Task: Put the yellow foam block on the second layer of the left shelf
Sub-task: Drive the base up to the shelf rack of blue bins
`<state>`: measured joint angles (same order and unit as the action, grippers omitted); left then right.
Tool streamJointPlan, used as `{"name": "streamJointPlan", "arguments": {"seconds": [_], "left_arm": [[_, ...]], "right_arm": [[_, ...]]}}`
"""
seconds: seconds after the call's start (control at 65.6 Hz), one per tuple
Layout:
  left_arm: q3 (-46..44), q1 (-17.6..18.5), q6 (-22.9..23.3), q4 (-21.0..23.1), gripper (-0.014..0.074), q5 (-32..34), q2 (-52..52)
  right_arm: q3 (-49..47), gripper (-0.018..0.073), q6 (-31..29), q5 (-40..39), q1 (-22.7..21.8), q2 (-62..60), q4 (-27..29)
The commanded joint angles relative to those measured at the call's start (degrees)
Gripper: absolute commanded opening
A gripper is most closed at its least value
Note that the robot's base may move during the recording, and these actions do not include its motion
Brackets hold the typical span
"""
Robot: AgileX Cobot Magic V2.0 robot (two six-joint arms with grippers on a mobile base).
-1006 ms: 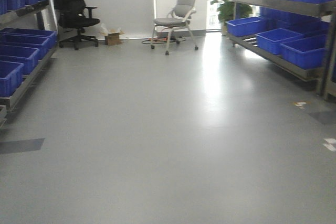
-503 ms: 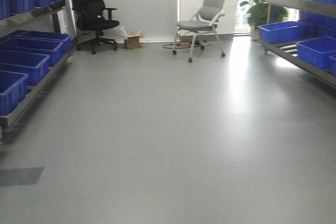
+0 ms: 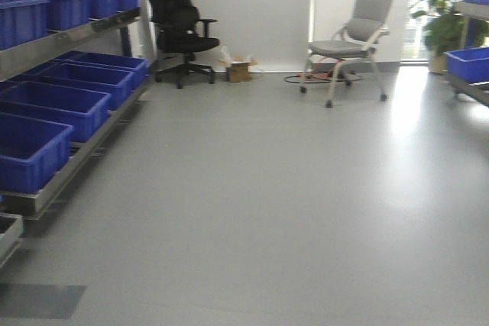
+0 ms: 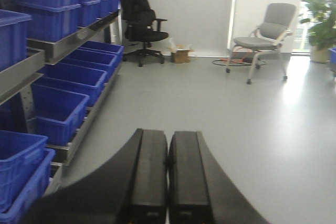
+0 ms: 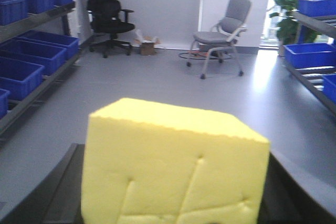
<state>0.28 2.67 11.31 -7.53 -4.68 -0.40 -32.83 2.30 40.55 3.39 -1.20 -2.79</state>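
Observation:
The yellow foam block (image 5: 173, 166) fills the lower half of the right wrist view, creased on its near face. My right gripper (image 5: 176, 187) is shut on it, with a black finger (image 5: 60, 187) showing on each side. My left gripper (image 4: 168, 153) is shut with nothing between its black fingers (image 4: 149, 171), held above the grey floor. The left shelf (image 3: 72, 36), a metal rack with several layers of blue bins (image 3: 57, 104), runs along the left of the front view and the left wrist view, where the shelf's rail (image 4: 71, 40) is close. Neither gripper shows in the front view.
A black office chair (image 3: 179, 32), a small cardboard box (image 3: 239, 72) and a grey chair (image 3: 351, 43) stand by the far wall. A plant (image 3: 447, 13) and a blue bin of the right rack (image 3: 467, 62) sit at the right edge. A dark patch (image 3: 38, 301) marks the floor.
The front view has swung left: the left shelf has come further into frame and nearer, both chairs have slid right, and the right rack has nearly left the frame.

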Motion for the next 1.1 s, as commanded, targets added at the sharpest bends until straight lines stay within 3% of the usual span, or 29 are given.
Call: {"name": "streamJointPlan", "arguments": {"seconds": [0.0, 1.082], "left_arm": [[1.5, 0.3, 0.2, 0.1, 0.0136, 5.0, -0.1], [1.5, 0.3, 0.2, 0.1, 0.0136, 5.0, -0.1]], "right_arm": [[-1.6, 0.0321, -0.4, -5.2, -0.2, -0.2, -0.5], [-1.6, 0.0321, -0.4, -5.2, -0.2, -0.2, -0.5]]}}
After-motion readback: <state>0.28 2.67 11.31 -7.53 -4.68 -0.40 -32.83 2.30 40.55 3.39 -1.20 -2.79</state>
